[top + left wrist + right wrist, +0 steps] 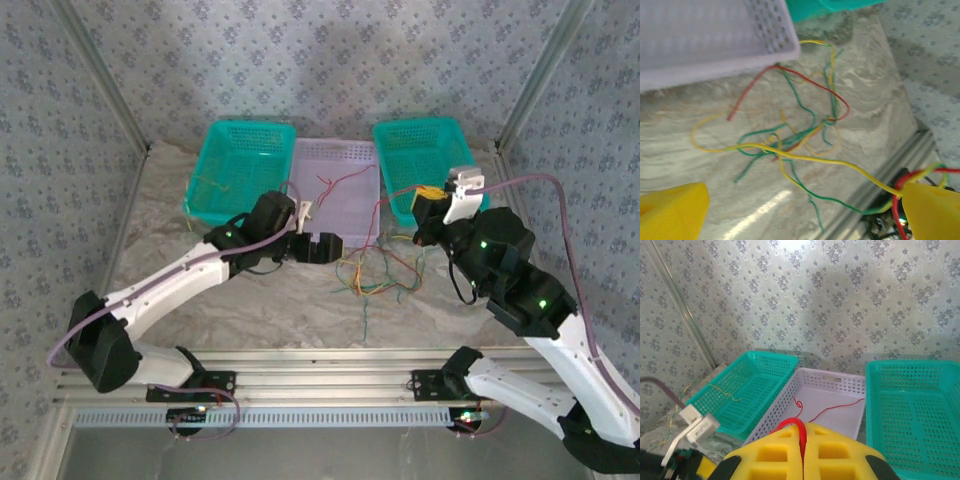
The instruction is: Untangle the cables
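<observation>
My right claw (804, 452) clamped tight on red cable (801, 434). My left claw (802, 212) gaping wide over tangled cables (795, 137) on table (870, 100), strands crossing one pad (932, 212).

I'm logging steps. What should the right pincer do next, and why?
Probably carry its red cable over the lilac basket and let go. The right pincer is shut on that cable, whose far part still runs down into a tangle of cables on the table.
</observation>
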`<state>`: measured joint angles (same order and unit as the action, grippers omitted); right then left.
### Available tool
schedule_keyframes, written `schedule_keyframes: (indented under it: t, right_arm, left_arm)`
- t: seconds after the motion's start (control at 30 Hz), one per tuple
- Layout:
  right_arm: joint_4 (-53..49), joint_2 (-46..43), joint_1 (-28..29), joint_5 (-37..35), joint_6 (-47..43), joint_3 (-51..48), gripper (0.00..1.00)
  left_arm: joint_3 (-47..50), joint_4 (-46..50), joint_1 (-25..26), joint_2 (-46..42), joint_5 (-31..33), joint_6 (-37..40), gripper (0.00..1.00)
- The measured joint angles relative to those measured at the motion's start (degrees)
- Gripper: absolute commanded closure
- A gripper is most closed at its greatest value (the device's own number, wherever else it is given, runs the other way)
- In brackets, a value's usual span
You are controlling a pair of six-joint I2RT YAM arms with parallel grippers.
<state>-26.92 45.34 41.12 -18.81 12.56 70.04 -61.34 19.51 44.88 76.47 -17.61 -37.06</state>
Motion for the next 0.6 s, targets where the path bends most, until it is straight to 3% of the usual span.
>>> schedule_keyframes:
  t: [0.17, 0.33, 0.6]
  right_arm:
    - [1.4, 0.0, -1.5, 3.7, 1.7, 0.0, 1.0]
    - [3.2, -0.7, -1.9, 6.3, 2.7, -0.1, 1.0]
    - [4.6, -2.2, -2.1, 9.1, 3.4, -0.9, 1.0]
  left_arm:
    - [7.8, -9.2, 0.1, -1.3, -1.6, -8.2, 0.02]
    - [9.6, -16.2, 0.1, 1.7, -3.5, -16.0, 0.03]
    - [9.6, -21.3, 0.1, 4.5, -5.6, -20.6, 0.07]
